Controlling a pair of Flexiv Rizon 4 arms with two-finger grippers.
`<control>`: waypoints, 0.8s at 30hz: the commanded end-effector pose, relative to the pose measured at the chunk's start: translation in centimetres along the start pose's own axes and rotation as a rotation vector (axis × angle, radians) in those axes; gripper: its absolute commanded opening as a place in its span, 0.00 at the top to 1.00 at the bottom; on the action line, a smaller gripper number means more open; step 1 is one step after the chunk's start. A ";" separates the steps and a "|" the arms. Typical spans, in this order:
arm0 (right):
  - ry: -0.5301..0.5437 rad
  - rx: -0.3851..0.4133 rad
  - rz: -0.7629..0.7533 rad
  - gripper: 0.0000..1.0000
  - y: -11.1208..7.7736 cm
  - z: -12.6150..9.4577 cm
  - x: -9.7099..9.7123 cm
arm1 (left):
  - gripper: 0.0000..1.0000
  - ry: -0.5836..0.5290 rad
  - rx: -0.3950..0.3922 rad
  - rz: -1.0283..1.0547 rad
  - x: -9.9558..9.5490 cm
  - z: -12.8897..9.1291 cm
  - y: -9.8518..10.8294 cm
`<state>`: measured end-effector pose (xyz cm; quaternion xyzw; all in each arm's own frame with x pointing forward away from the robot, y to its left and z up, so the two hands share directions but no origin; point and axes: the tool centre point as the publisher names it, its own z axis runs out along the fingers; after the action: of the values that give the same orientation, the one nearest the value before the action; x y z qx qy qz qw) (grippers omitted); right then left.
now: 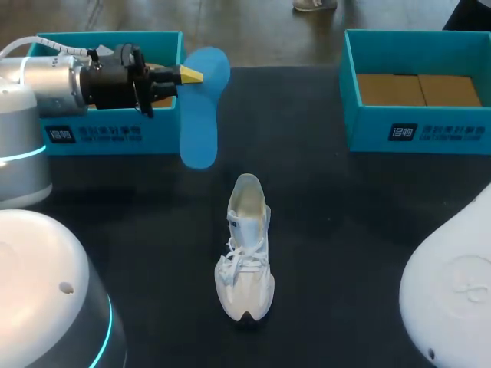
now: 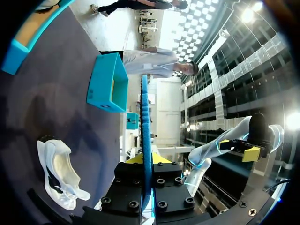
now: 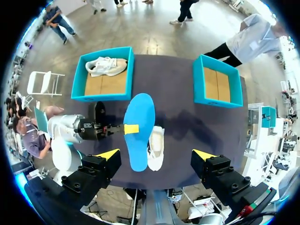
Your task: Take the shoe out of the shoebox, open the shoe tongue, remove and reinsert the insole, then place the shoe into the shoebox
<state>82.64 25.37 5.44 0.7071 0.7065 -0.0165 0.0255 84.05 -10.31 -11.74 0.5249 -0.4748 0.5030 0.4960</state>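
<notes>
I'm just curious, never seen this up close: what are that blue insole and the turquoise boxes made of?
The blue insole looks like matte foam: thin, with a bumpy edge in the left wrist view. The turquoise shoeboxes look like printed cardboard, with plain brown board inside.

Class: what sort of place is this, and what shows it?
Probably a robot test bench: left gripper holding a blue insole over a table with a white shoe and two shoeboxes.

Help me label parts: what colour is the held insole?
The insole is bright blue, clearest in the right wrist view.
</notes>
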 end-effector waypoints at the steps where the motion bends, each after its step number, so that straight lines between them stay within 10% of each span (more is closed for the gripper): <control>1: 0.288 -0.023 -0.011 0.00 -0.9 1.0 -3.1 | 1.00 -0.003 0.002 0.000 0.1 0.0 0.1; 24: 0.849 -0.099 0.005 0.00 -1.4 5.0 -5.7 | 1.00 -0.003 0.002 0.000 0.1 0.0 0.1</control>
<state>81.74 19.76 1.59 0.7042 0.6923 0.1394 -0.0737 84.03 -10.30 -11.74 0.5248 -0.4744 0.5035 0.4960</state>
